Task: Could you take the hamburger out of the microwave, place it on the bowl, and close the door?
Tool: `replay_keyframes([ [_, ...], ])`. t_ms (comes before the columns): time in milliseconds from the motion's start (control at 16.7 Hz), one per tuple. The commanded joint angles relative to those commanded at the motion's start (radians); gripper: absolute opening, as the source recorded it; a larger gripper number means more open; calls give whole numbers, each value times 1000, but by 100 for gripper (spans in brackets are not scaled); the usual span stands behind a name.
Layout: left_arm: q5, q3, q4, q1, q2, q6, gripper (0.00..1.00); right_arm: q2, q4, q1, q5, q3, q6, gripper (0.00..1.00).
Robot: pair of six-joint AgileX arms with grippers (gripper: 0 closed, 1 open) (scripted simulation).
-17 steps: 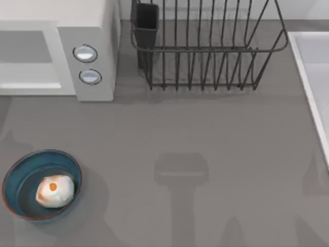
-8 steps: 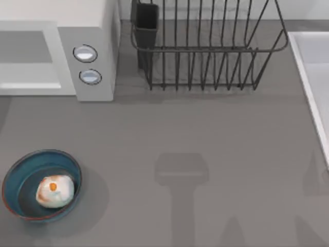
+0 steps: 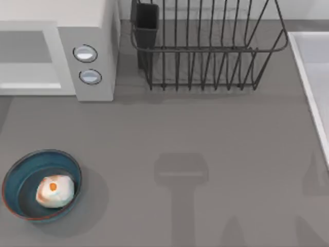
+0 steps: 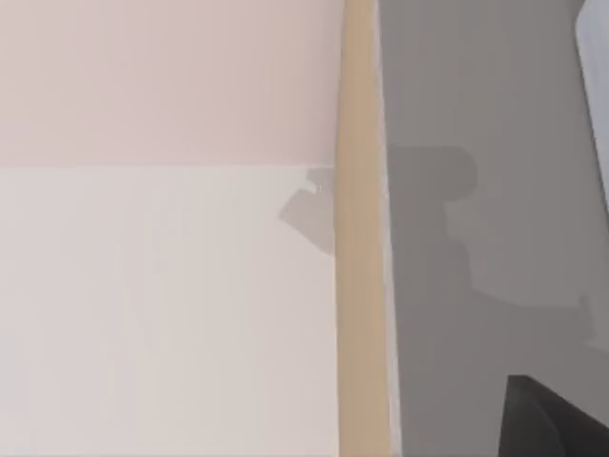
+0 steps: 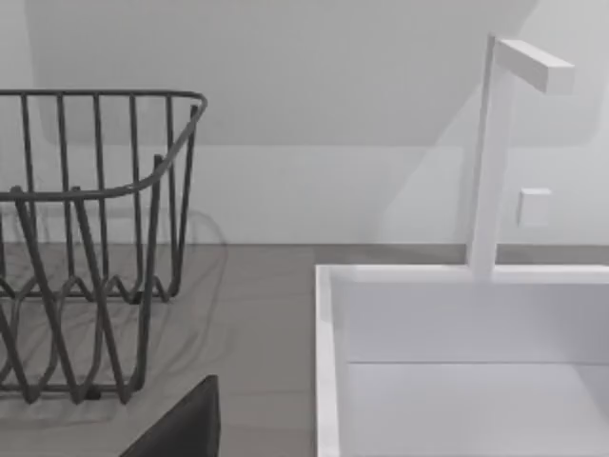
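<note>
No text, label, brand, number or sign could be read anywhere; the microwave (image 3: 85,51) carried two round buttons (image 3: 85,53) on its front panel, both blank; the bowl (image 3: 42,184) and the wire rack (image 3: 205,46) bore no marking; the sink (image 5: 457,362) and its tap (image 5: 495,152) were plain white.
</note>
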Motion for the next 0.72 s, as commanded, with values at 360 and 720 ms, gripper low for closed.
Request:
replay_keyframes([
  [360, 5, 24, -22, 13, 21, 19, 0, 0, 0, 0, 0, 0, 0, 100],
  [720, 8, -80, 128, 16, 70, 21, 0, 0, 0, 0, 0, 0, 0, 100],
])
